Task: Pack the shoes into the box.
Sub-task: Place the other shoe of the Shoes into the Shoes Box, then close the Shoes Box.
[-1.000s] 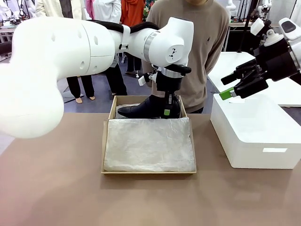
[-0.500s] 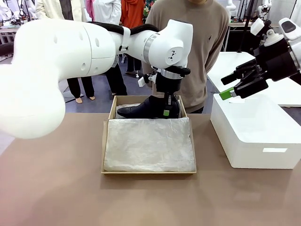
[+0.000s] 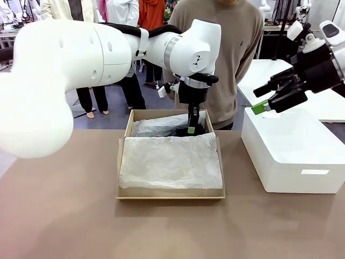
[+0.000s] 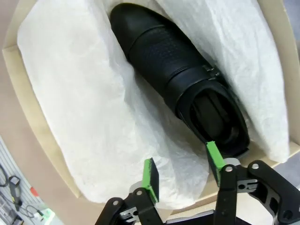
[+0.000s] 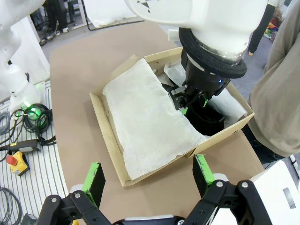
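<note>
One glossy black shoe (image 4: 168, 61) with a small side buckle sits upright in the far end of the tan box (image 3: 170, 193), nestled in crinkled white tissue paper (image 3: 170, 162). From the front, a dark part of the shoe (image 3: 180, 131) shows between the folds. My left gripper (image 4: 182, 169) hangs just above the shoe's heel, open, with tissue under the gap; one green pad (image 4: 213, 158) sits beside the heel opening. My right gripper (image 3: 264, 101) hovers open above the white block, well off to the box's right. A second shoe is not visible.
A large white rectangular block (image 3: 291, 145) stands right of the box. A person in a tan sweater (image 3: 226, 54) stands close behind the box's far edge. Bare brown tabletop (image 3: 81, 216) lies in front and to the left.
The shoe, held upright above the box's far rim, has gone down into the tissue. My left gripper's fingers now stand apart off it. The right arm has not moved.
</note>
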`<act>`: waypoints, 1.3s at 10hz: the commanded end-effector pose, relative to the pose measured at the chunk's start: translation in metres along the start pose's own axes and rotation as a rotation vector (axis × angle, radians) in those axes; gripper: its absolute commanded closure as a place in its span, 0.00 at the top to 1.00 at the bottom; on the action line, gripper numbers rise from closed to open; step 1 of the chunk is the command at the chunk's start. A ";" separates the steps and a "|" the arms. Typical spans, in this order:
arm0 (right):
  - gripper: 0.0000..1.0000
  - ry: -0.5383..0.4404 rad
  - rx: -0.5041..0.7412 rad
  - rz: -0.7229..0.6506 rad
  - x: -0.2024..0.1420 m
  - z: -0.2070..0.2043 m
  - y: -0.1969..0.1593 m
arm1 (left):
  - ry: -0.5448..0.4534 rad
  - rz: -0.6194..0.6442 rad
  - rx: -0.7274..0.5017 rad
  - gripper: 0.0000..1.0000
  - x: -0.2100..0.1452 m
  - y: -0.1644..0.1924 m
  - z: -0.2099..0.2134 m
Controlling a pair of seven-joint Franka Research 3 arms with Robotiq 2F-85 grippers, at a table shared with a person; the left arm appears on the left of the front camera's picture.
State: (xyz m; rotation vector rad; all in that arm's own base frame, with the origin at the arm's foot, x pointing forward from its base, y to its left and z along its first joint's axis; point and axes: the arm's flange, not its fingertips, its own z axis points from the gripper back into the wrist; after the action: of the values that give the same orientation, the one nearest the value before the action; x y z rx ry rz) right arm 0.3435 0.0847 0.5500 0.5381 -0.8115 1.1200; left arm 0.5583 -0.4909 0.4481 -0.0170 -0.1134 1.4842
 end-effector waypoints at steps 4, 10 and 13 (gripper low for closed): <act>1.00 -0.035 0.006 0.027 0.000 -0.003 -0.003 | -0.012 0.047 0.020 1.00 0.023 0.001 0.047; 1.00 -0.035 0.006 0.027 0.000 -0.003 -0.003 | -0.006 0.018 -0.010 1.00 0.017 0.001 0.043; 1.00 -0.035 0.006 0.027 0.000 -0.003 -0.003 | -0.006 0.018 -0.010 1.00 0.017 0.001 0.043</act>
State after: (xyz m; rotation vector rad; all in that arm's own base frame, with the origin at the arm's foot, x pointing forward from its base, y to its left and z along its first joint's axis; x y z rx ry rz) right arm 0.3435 0.0847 0.5500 0.5379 -0.8115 1.1199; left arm 0.5558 -0.4772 0.4899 -0.0233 -0.1039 1.4717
